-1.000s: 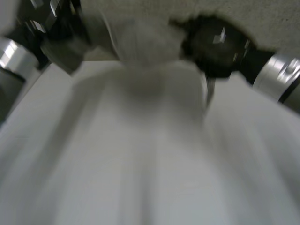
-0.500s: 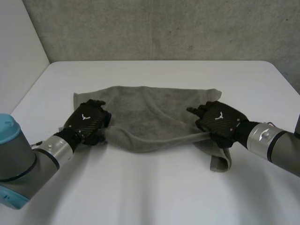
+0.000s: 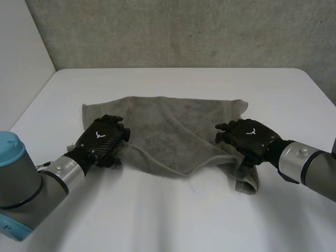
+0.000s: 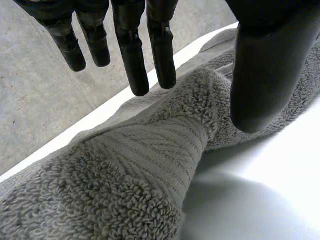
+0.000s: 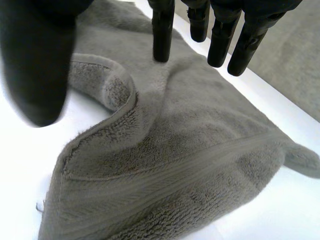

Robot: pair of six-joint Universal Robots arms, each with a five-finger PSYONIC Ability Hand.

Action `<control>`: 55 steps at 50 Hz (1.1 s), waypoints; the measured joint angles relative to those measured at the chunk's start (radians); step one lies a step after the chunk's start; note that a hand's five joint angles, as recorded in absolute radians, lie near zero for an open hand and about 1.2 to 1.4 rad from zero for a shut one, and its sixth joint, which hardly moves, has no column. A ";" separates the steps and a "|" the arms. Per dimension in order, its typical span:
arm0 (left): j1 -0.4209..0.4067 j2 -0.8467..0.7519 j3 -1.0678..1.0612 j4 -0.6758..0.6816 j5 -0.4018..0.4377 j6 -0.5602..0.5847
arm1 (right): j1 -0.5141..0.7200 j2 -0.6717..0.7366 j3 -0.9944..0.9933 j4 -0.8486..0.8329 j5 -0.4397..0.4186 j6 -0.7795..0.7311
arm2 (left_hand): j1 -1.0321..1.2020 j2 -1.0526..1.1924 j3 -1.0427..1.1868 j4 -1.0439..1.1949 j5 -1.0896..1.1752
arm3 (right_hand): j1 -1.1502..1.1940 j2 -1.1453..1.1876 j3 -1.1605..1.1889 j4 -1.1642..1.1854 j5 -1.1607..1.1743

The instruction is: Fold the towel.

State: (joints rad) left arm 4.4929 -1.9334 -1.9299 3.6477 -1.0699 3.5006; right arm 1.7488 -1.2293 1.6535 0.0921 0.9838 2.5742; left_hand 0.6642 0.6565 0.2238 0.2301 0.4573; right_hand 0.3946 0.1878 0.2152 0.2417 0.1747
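Head view: grey towel (image 3: 168,123) lies mid-table (image 3: 173,210), its near edge doubled back in a loose fold that sags toward 6 o'clock. Left hand (image 3: 101,138) is over the towel's 8 o'clock edge. Right hand (image 3: 248,136) is over its 4 o'clock corner, where the cloth is bunched.
Left wrist view adds: fingers (image 4: 136,55) straight, thumb (image 4: 262,75) spread wide. A raised ridge of terry with a woven band runs under the palm, and nothing is pinched.
Right wrist view adds: fingers (image 5: 163,35) straight, thumb well apart, above a curled hem (image 5: 112,87). No grip on the cloth.
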 measured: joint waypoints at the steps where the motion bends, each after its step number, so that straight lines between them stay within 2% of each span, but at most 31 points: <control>1: -0.001 0.000 0.000 0.000 0.000 0.002 | 0.001 -0.004 0.000 0.000 0.011 0.024 | 0.000 0.000 0.000 0.000 0.000 | -0.090 0.000 0.000 0.000 -0.092; 4: -0.002 0.000 -0.001 0.001 -0.001 0.005 | 0.005 -0.014 0.002 -0.006 0.037 0.073 | 0.000 0.000 0.000 0.000 0.000 | -0.204 0.000 0.000 0.000 -0.113; 16: 0.013 0.005 0.003 0.008 -0.015 0.011 | 0.011 -0.090 0.090 -0.120 0.155 0.236 | -0.014 -0.013 0.000 0.000 -0.015 | -0.206 0.000 0.000 0.000 -0.113; 27: 0.013 0.001 0.059 -0.006 -0.047 0.014 | 0.042 -0.135 0.202 -0.256 0.206 0.318 | -0.205 -0.242 0.000 0.000 -0.254 | -0.206 0.000 0.000 0.000 -0.113; 33: 0.014 -0.047 0.139 -0.105 -0.042 0.013 | 0.056 -0.118 0.208 -0.273 0.220 0.312 | -0.205 -0.246 0.000 0.000 -0.263 | -0.206 0.000 0.000 0.000 -0.113; 39: 0.017 -0.112 0.224 -0.273 -0.038 0.016 | 0.072 -0.089 0.204 -0.271 0.225 0.303 | -0.205 -0.246 0.000 0.000 -0.258 | -0.206 0.000 0.000 0.000 -0.113; 44: 0.016 -0.133 0.239 -0.355 -0.037 0.050 | 0.082 -0.079 0.203 -0.271 0.226 0.299 | -0.205 -0.246 0.000 0.000 -0.253 | -0.206 0.000 0.000 0.000 -0.113; 55: 0.014 -0.106 0.179 -0.379 -0.047 0.146 | 0.088 -0.060 0.204 -0.273 0.237 0.255 | -0.205 -0.244 0.000 0.000 -0.215 | -0.203 0.003 0.000 0.000 -0.113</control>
State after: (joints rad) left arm 4.5065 -2.0395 -1.7514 3.2691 -1.1171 3.6463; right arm 1.8366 -1.2894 1.8576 -0.1809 1.2210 2.8297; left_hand 0.4589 0.4126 0.2238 0.2301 0.2421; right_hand 0.1911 0.1906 0.2152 0.2417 0.0615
